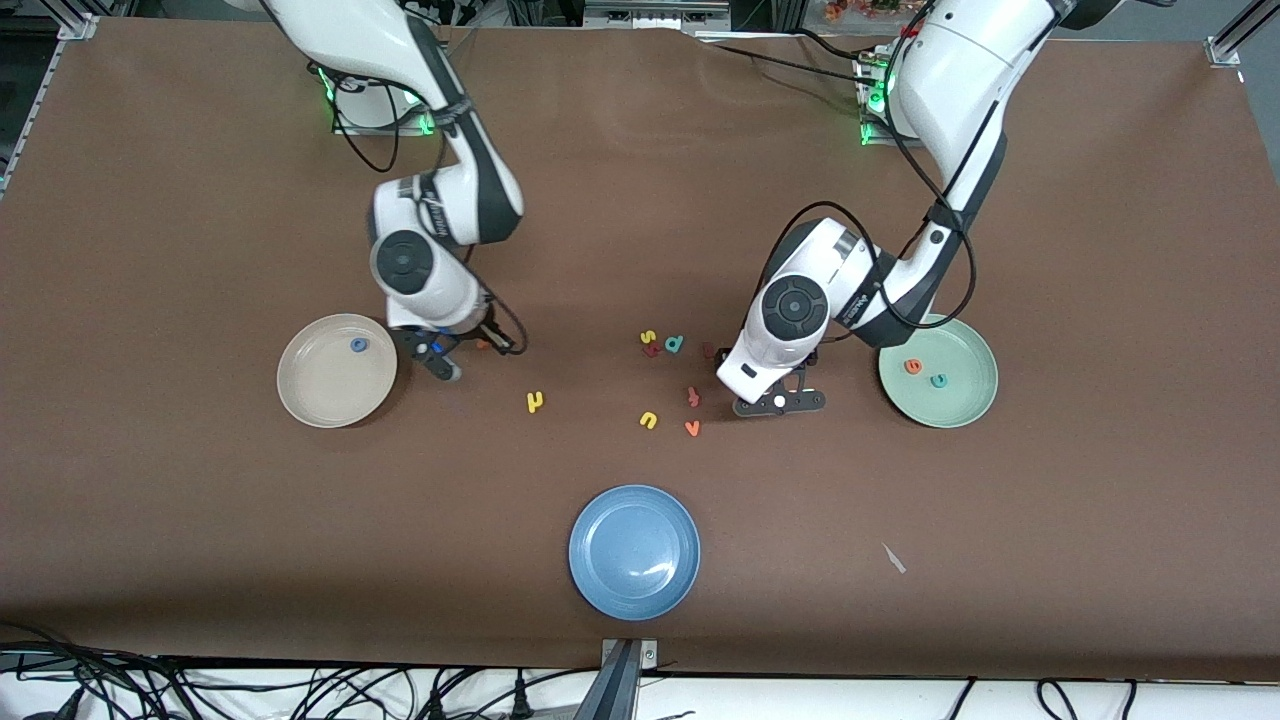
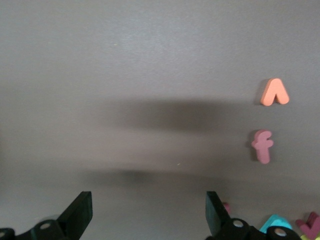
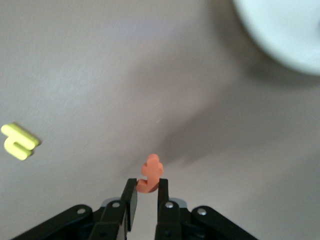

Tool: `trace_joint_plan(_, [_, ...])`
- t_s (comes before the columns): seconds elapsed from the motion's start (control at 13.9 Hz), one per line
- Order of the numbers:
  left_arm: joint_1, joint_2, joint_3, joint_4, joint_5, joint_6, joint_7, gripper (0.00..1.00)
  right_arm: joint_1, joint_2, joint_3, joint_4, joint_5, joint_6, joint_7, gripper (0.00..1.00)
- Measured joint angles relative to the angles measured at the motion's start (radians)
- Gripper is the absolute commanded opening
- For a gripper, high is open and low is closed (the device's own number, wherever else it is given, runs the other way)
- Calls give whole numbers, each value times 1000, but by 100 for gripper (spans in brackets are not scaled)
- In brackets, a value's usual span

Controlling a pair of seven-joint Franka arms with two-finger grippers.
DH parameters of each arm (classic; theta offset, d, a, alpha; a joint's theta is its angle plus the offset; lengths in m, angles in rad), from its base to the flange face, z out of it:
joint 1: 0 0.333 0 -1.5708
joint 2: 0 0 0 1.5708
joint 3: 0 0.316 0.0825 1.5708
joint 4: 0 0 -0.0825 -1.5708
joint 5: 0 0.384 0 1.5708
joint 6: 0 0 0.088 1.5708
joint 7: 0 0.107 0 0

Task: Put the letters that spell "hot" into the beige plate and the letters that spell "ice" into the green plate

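A smooth blue plate (image 1: 634, 552) sits nearest, on the desk's (image 1: 200, 520) brown matte cloth. Beige plate (image 1: 337, 370) holds the blue o (image 1: 358, 345); green plate (image 1: 938, 371) holds the orange e (image 1: 912, 366) and teal c (image 1: 938, 380). Right end effector (image 3: 147, 192) beside the beige plate pinches the orange t (image 3: 150, 174) — yellow h (image 1: 535, 402) lies loose nearby. Left end effector (image 1: 780, 401) spread, over bare cloth; the maroon i (image 1: 708, 350) is half hidden by the wrist.

Blue o (image 1: 358, 345) on beige plate (image 1: 320, 395) — orange e (image 1: 912, 366), probably teal c (image 1: 938, 380), on green plate (image 1: 960, 405).

Left gripper (image 1: 780, 402) fingers spread wide; right gripper (image 1: 447, 357) fingers pinched.
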Motion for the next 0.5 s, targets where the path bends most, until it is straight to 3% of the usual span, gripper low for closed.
trace_joint_plan(0.22, [-12,18,0,1,0,36,-28,82,-4,-95,-116,-112,0,-21,-245,2])
trace_joint_plan(0.5, [-33,45,0,1,0,76,-81,82,-8,-154,-291,-222,1,-21,-596,4])
